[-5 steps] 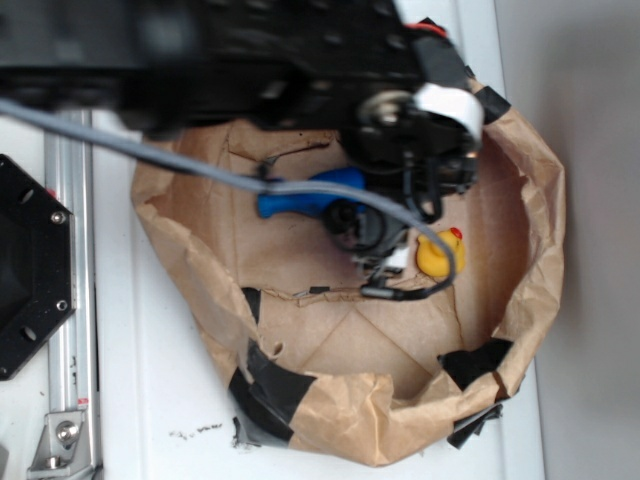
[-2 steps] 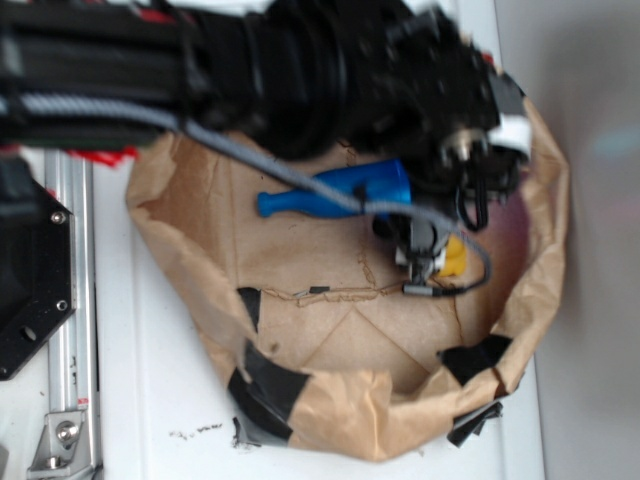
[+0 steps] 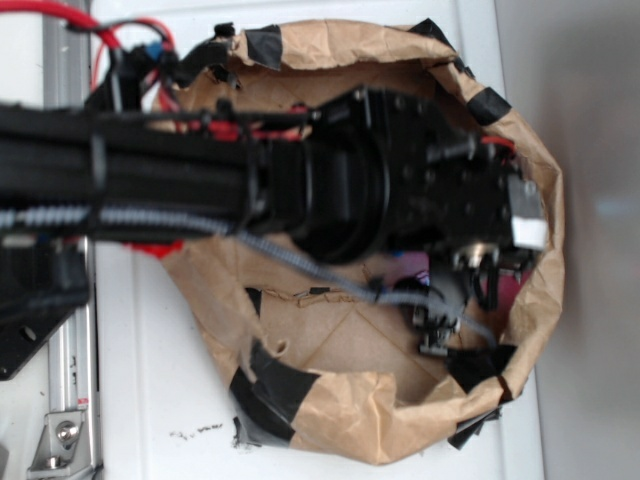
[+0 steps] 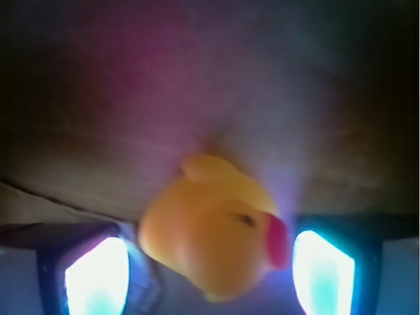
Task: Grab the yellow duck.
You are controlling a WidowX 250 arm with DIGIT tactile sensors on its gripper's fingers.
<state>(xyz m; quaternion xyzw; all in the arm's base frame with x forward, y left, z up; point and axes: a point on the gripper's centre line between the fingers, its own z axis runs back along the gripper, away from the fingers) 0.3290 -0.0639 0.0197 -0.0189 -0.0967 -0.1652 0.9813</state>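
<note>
In the wrist view the yellow duck (image 4: pixel 213 226) fills the lower middle, blurred, with its red beak (image 4: pixel 279 239) turned to the right. It sits between my gripper's (image 4: pixel 210 275) two lit fingers (image 4: pixel 98 275), with a thin gap on each side, so the jaws stand open around it. Brown paper rises right behind it. In the exterior view the arm covers the duck. The gripper (image 3: pixel 440 310) hangs low inside the right part of the paper bag (image 3: pixel 545 200).
The crumpled brown bag has raised walls all round, patched with black tape (image 3: pixel 275 385). Its right wall is close to the gripper. A metal rail (image 3: pixel 70 400) and a black plate (image 3: pixel 25 340) lie to the left on the white table.
The arm has swung down across the bag and now hides the duck and the blue bottle in the exterior view. The gripper has shifted right and toward the bag's near wall.
</note>
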